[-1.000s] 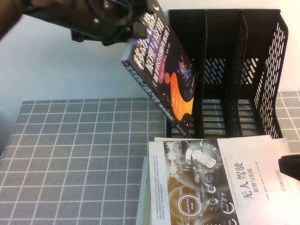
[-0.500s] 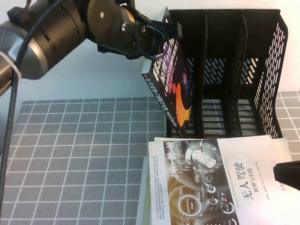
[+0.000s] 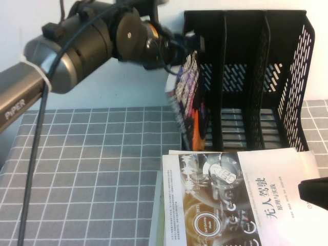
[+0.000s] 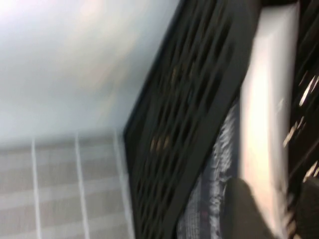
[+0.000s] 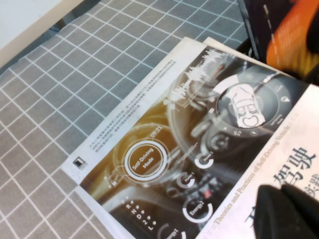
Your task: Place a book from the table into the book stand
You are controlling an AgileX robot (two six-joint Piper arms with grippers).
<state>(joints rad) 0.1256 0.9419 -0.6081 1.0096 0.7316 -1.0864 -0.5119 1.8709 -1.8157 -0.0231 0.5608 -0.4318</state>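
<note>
My left gripper [image 3: 179, 45] is opening at the top of the dark navy book [image 3: 188, 97], letting go of it as it stands nearly upright and edge-on, at the open front of the leftmost compartment of the black book stand [image 3: 246, 77]. The book's lower end is on the base of the compartment. In the left wrist view the book's white page edge [image 4: 266, 99] sits between my fingers [image 4: 244, 209], beside the stand's perforated side [image 4: 189, 99]. My right gripper [image 3: 313, 192] is shut and empty, well above the white-and-grey book [image 3: 230, 200].
The white-and-grey book [image 5: 199, 144] lies flat in front of the stand, close under the navy book, whose orange patch [image 5: 294, 40] shows in the right wrist view. The grid cloth [image 5: 75, 99] lies open to the left.
My left arm has swung right toward the stand. The navy book has turned from tilted with its cover showing to nearly upright and edge-on at the leftmost compartment. The right gripper has barely moved.
</note>
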